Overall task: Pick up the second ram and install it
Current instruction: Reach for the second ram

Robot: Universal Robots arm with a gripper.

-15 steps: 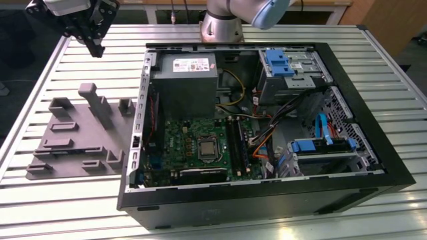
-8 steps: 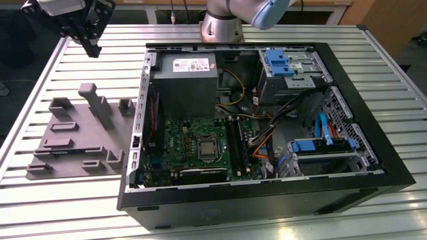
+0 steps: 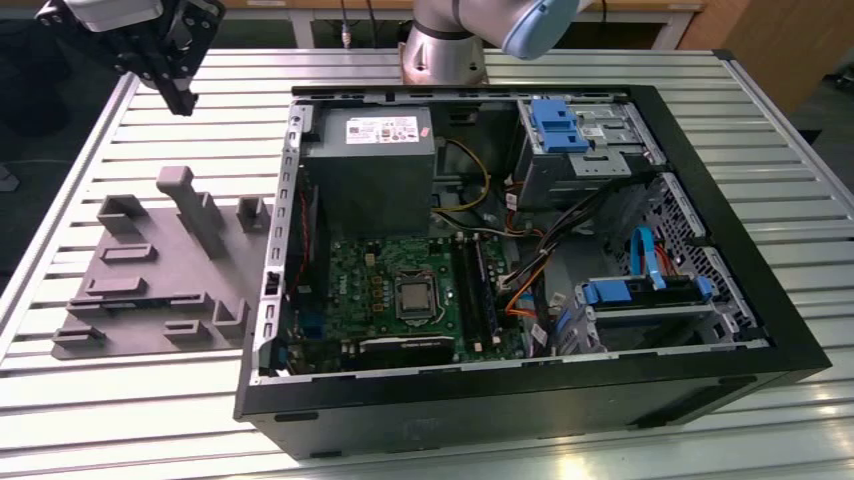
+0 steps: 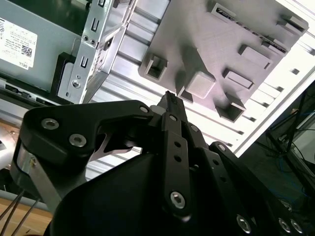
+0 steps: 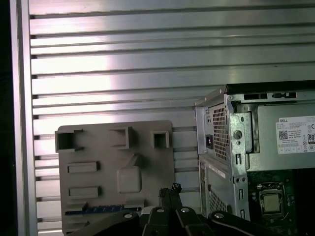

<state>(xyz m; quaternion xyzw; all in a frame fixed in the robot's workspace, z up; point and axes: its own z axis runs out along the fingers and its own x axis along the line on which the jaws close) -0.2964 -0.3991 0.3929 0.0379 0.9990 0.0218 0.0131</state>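
My gripper [image 3: 179, 99] hangs clenched and empty above the surface [image 3: 134, 420], what looks like the second ram [image 5: 93, 209] lies in the grey tray [image 3: 147, 290], so pickup and fitting into the computer case [image 3: 747, 330] both remain.

You had the gripper [image 4: 170, 98] over the slatted aluminium table [image 4: 125, 81], its black fingertips pressed together, tips aimed at the grey moulded tray [image 4: 197, 29]. The computer case's metal frame [image 4: 96, 44] stood beside that tray.
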